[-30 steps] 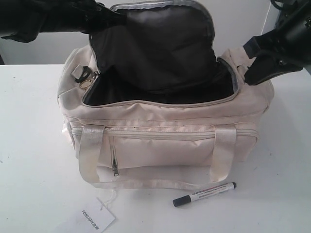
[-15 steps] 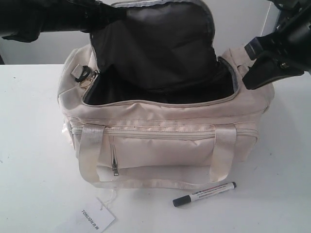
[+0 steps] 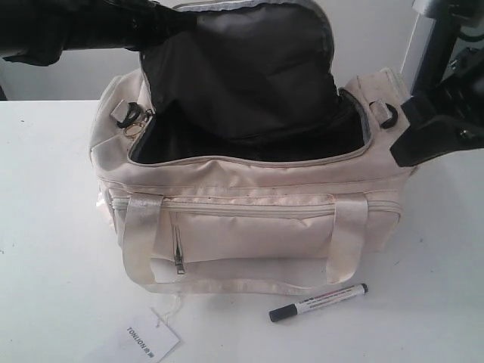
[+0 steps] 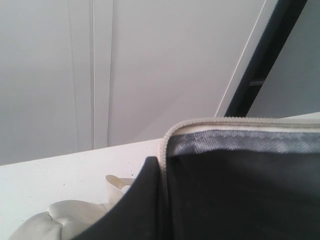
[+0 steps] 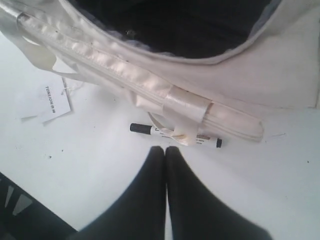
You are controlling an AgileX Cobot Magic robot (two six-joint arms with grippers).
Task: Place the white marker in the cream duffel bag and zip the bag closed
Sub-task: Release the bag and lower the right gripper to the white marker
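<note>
The cream duffel bag [image 3: 249,227] stands mid-table with its top open and the dark lining showing. My left gripper [image 3: 162,19] is shut on the edge of the raised top flap [image 4: 240,190], holding it upright; one dark finger [image 4: 140,205] presses against the zipper edge. The white marker [image 3: 318,301] lies on the table in front of the bag's right handle. In the right wrist view the marker [image 5: 145,129] is partly covered by the satin handle [image 5: 186,107]. My right gripper [image 5: 165,149] is shut and empty, hanging above the table beside the bag's right end [image 3: 404,147].
A white hang tag [image 3: 142,340] lies on the table at the front left, tied to the bag. The gold ring pull [image 3: 133,128] hangs at the left end of the opening. A dark upright post [image 3: 427,38] stands behind the right arm.
My right gripper has moved right and down, off the bag's right end, uncovering a strap ring there. The left gripper, flap and marker have stayed put.
</note>
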